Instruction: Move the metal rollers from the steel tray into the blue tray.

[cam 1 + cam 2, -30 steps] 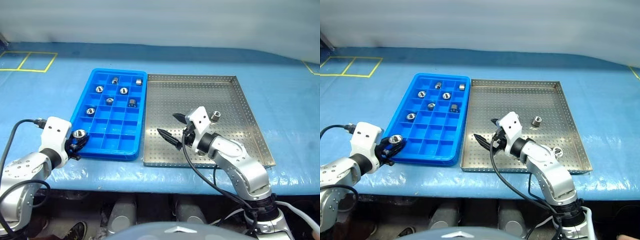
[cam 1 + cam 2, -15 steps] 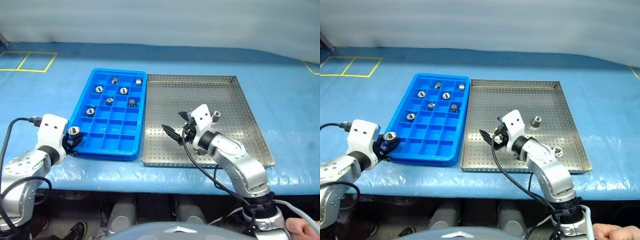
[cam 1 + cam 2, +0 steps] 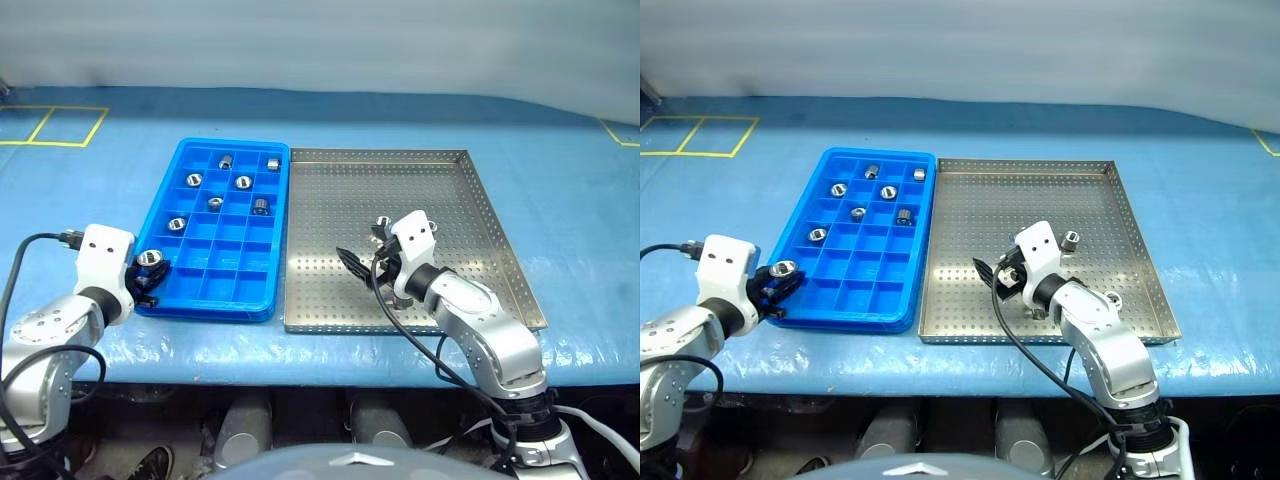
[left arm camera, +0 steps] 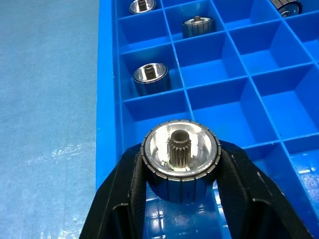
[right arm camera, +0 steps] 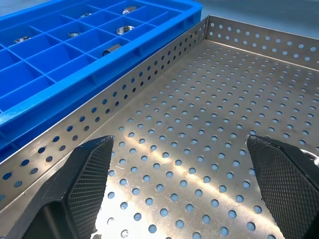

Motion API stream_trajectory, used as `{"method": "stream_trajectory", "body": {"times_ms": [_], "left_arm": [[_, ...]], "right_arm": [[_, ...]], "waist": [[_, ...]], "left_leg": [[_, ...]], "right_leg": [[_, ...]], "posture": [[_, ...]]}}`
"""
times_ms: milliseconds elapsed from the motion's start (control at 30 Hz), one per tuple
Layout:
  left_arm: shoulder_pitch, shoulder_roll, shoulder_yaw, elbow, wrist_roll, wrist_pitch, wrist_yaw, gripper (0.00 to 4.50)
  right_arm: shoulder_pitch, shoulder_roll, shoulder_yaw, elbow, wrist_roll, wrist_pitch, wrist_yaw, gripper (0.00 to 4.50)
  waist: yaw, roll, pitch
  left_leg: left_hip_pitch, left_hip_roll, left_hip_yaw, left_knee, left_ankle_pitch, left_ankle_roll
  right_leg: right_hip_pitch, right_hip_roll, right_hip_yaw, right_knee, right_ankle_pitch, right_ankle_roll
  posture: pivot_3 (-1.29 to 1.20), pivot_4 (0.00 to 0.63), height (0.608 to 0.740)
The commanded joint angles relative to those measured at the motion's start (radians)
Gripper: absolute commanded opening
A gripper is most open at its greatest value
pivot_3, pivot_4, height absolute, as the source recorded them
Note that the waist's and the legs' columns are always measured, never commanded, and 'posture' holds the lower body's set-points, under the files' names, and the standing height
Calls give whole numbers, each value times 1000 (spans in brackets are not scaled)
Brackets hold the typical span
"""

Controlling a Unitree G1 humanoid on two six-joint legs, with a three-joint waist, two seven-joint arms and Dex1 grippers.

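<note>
Since a moment ago the right gripper [image 3: 362,262] has swung to the right over the steel tray [image 3: 470,180], while the left gripper [image 3: 148,275] has held its place at the near left corner of the blue tray [image 3: 172,170]. Nearest, the left gripper's fingers [image 4: 127,196] pinch a metal roller [image 4: 180,158], its axis pointing up toward the wrist camera, just above the tray's near-left compartments; an empty cell lies directly under and beyond it, so I judge a short lowering and release is what comes next. The right gripper hovers low over the perforated floor, its fingers [image 5: 84,174] spread wide and empty, aimed left toward the blue tray. At least three rollers remain in the steel tray, among them one [image 3: 1114,298] near the right rim, one [image 3: 1071,240] just right of the right wrist, both behind the fingers. Farther off, seven rollers [image 3: 889,192] sit in the blue tray's far compartments.
</note>
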Motion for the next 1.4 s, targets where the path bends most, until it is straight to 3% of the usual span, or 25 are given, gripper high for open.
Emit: {"method": "stream_trajectory", "body": {"times_ms": [33, 267, 300, 467, 600, 767, 867, 1200, 1400], "left_arm": [[24, 20, 28, -21, 11, -37, -13, 2037], [31, 19, 47, -27, 14, -51, -4, 4324], [14, 2, 59, -25, 6, -41, 8, 4483], [-106, -109, 31, -29, -70, -172, -15, 4483], [-214, -170, -162, 43, -62, -324, -96, 4483], [-416, -257, -440, 315, 41, -437, -139, 4483], [-526, -326, -541, 492, 94, -518, -162, 4483], [-863, -582, -621, 1161, 214, -784, -180, 4483], [-999, -658, -596, 1451, 278, -896, -130, 4483]], "right_arm": [[-17, 5, -16, -29, -4, -4, -12, 4500], [-28, 16, -22, -16, -9, 0, -23, 4500], [-29, 16, -20, -14, -9, 0, -23, 4500], [-34, 16, -11, -9, -22, -5, -25, 4500], [-28, 14, -14, -21, -36, -7, -35, 4500], [32, -32, -30, -104, -27, -2, -6, 4500], [60, -57, -49, -150, -28, 6, -9, 4500], [149, -55, -88, -255, -43, 27, -68, 4500], [164, -45, -85, -274, -54, 33, -91, 4500]], "waist": [[0, 0, 0], [2, 0, 0], [3, 0, 0], [11, -1, 0], [11, -1, 0], [-2, 0, -1], [-17, 0, -1], [-101, 0, -1], [-153, 0, -1]], "left_leg": [[0, 0, 0, 0, 0, 0], [0, 0, 0, 0, 0, 0], [0, 0, 0, 0, 0, 0], [0, 0, 0, 1, 0, 0], [0, -1, 0, 1, 0, 0], [0, -1, 0, 2, 0, 0], [-2, -2, 0, 2, 0, 0], [-2, -2, 0, 3, 0, 0], [-3, -3, 0, 3, 0, 1]], "right_leg": [[0, 0, 0, 0, 0, 0], [0, 0, 0, 0, 0, 0], [0, 0, 0, 0, 0, 0], [1, 0, 0, 0, 0, 0], [2, 0, 0, -1, 1, 1], [2, 0, 0, -1, 1, 2], [1, 0, 1, -2, 2, 3], [1, 0, 2, -1, 3, 5], [1, 0, 3, -2, 3, 6]], "posture": [[73, 150, 740], [81, 150, 740], [80, 150, 740], [70, 150, 740], [27, 150, 740], [-55, 150, 740], [-112, 150, 740], [-253, 150, 740], [-281, 150, 740]]}}
